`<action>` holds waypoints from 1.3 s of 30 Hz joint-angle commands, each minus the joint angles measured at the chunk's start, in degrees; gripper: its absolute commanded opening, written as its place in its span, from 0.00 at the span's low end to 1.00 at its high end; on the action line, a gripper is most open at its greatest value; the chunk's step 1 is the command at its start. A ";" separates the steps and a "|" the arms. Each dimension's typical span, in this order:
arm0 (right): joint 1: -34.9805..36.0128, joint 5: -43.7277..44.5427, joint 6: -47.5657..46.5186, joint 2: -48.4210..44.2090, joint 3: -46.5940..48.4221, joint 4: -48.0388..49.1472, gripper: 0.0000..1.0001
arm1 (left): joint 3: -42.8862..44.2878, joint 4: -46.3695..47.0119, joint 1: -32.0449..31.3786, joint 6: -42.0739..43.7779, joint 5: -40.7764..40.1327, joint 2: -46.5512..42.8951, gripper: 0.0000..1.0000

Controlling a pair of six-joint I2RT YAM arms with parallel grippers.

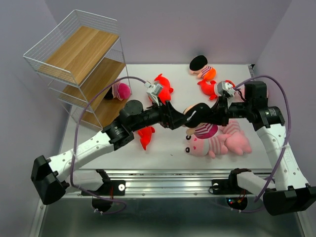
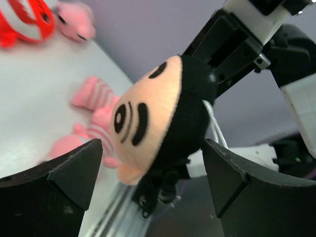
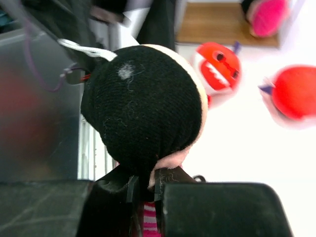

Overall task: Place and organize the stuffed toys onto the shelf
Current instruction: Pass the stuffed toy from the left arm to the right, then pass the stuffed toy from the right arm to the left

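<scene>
— Left gripper [image 2: 153,155] is filling the foreground, its dark fingers [image 2: 74,173] standing spread wide on either side of the doll [image 2: 148,113], with a gap showing on each side.

— So who is carrying the doll?

— Right gripper [image 3: 144,186] is doing that. It is pinching the doll at the neck, jaws pressed almost together on the cloth, and the black-haired head is jutting out past its fingertips toward the left arm.

— Where is the doll hanging?

— It is hanging in the air over the middle of the table [image 1: 173,153], between the two wrists. Its long axis is running roughly across the line from one gripper to the other, head between them and striped body hanging below.

— And the shelf [image 1: 81,52]?

— That is sitting at the far left corner, well apart from the doll, with one pink toy [image 1: 120,91] already lying on a lower board. I am judging the left arm to be the nearer one to it, so the holding arm is facing a long reach across.
</scene>
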 commanded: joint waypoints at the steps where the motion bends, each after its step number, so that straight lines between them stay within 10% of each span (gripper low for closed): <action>1: 0.44 15.03 20.17 -1.08 0.14 15.59 0.01 | 5.87 -7.58 -1.05 11.03 -16.58 -7.55 0.94; 12: 0.44 34.48 38.04 8.93 9.34 17.20 0.01 | 8.24 -11.11 -11.94 21.48 -35.23 -2.41 0.88; 27: 0.97 34.58 37.07 16.59 15.69 5.59 0.00 | 11.85 2.32 -23.82 60.66 -45.17 13.34 0.86; 39: 1.50 33.34 38.13 16.85 15.25 4.97 0.01 | 13.78 6.73 -23.99 70.19 -43.24 19.32 0.85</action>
